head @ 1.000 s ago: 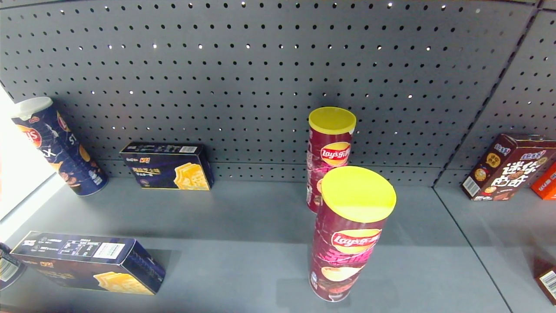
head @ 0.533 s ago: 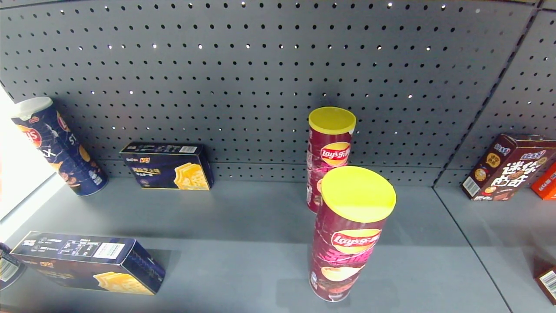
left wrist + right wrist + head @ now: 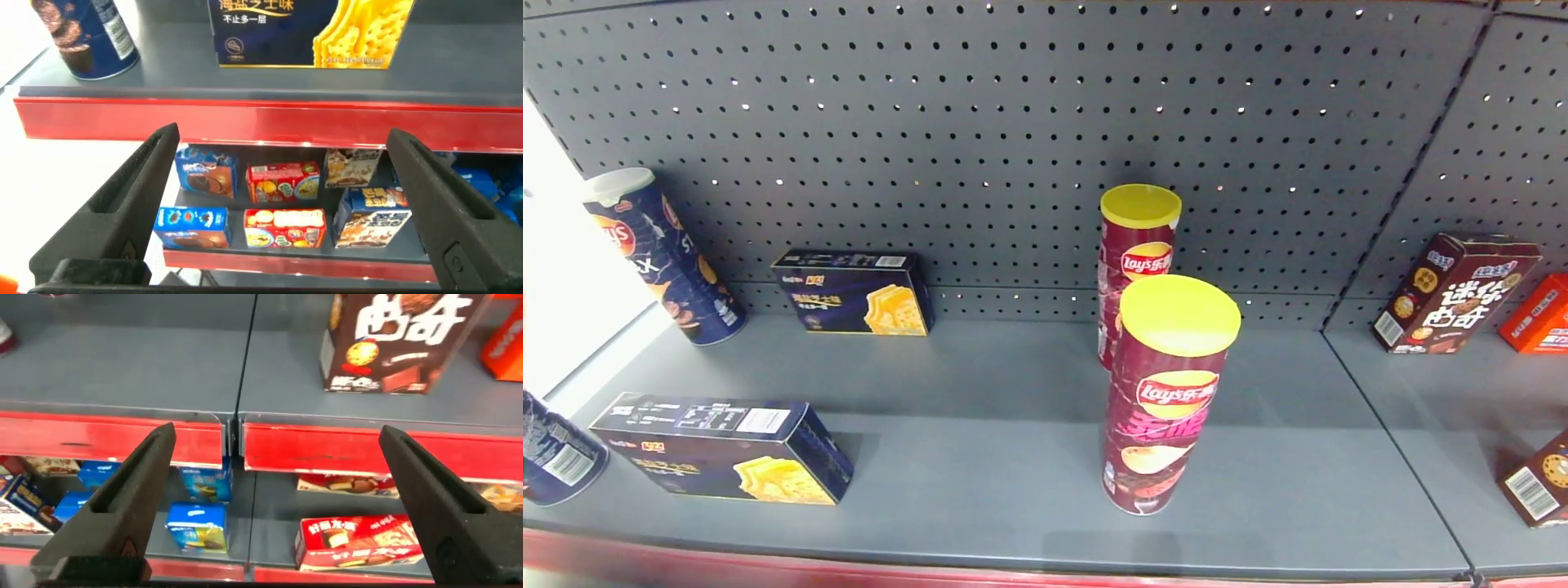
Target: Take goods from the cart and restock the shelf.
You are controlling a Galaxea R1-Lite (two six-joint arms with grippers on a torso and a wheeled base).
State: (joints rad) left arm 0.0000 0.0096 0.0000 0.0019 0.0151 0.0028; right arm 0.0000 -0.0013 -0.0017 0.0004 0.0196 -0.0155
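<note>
The left pincer (image 3: pixel 282 135) and right pincer (image 3: pixel 278 431) both gape wide and empty before the shelf (image 3: pixel 980 457), probably ready for another item, while the front chip can (image 3: pixel 1164 400) stands upright, lined ahead of the rear chip can (image 3: pixel 1137 245).

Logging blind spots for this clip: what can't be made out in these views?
Rear chip can: head view, lower part hidden by the front chip can.
Front blue can: head view, cut off by the left edge.
Orange box: head view, cut off by the right edge.
Brown box: right wrist view, cut off by the frame edge.
</note>
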